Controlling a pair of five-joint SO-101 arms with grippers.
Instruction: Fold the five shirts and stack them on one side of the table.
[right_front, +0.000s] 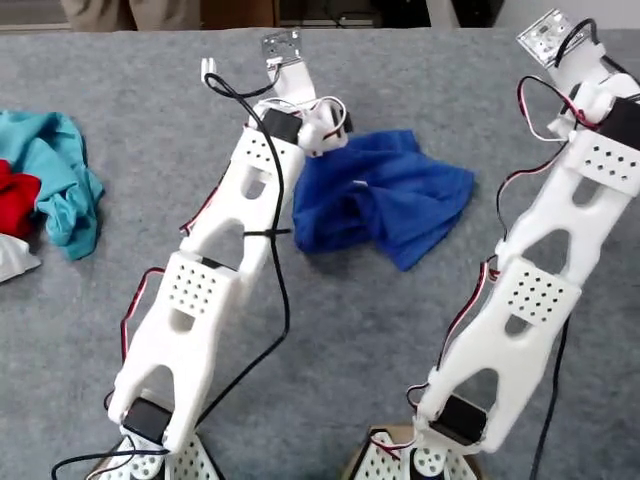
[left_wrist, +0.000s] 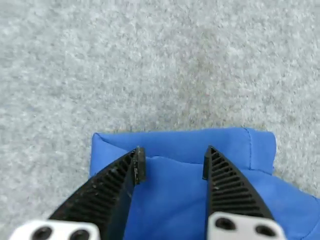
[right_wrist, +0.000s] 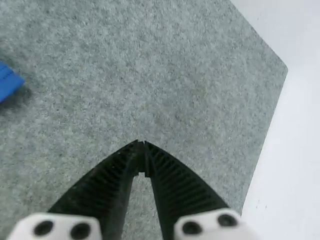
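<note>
We see the table (right_front: 380, 330) covered with a grey mat (left_wrist: 160, 60) that has a felt-like, faintly speckled nap and lies flat, without creases. In the right wrist view the mat ends at a straight edge and a blunt corner. Past this lies a smooth white surface (right_wrist: 295, 150), plain and unmarked. In the high view the mat's far edge runs straight across the top. Behind it stand a brown wooden panel (right_front: 235, 12) and, beside that, a dark recess (right_front: 350, 10) whose contents we cannot make out. The light is even and diffuse, with only soft, faint shadows on the grey nap.
</note>
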